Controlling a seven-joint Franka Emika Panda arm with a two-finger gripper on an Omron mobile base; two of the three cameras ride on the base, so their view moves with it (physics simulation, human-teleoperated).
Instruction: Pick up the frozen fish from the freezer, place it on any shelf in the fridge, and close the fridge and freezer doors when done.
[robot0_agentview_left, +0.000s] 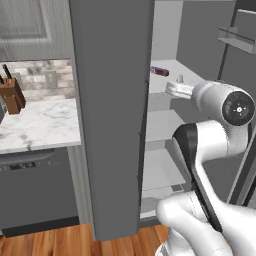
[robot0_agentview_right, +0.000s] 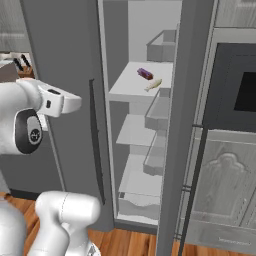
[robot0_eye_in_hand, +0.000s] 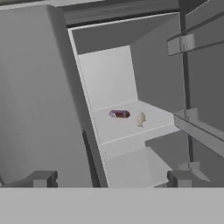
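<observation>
The fridge's right-hand column stands open, its door (robot0_agentview_right: 184, 125) swung out to the right with bins on its inner face. The frozen fish (robot0_eye_in_hand: 141, 118), small and pale tan, lies on the uppermost shelf (robot0_eye_in_hand: 127, 129), also seen as the fish (robot0_agentview_right: 153, 84) and the fish (robot0_agentview_left: 179, 78). My gripper (robot0_eye_in_hand: 111, 178) hangs open and empty in front of that shelf, well short of the fish. The freezer door (robot0_agentview_left: 110, 125) on the left is shut, a flat dark grey panel with a thin bar handle (robot0_agentview_right: 94, 135).
A small purple can (robot0_eye_in_hand: 119, 114) lies on the same shelf just left of the fish. Lower shelves (robot0_agentview_right: 135, 130) and a drawer (robot0_agentview_right: 137, 202) sit below. A marble counter (robot0_agentview_left: 40, 125) with a knife block (robot0_agentview_left: 12, 95) is at left; an oven (robot0_agentview_right: 240, 90) at right.
</observation>
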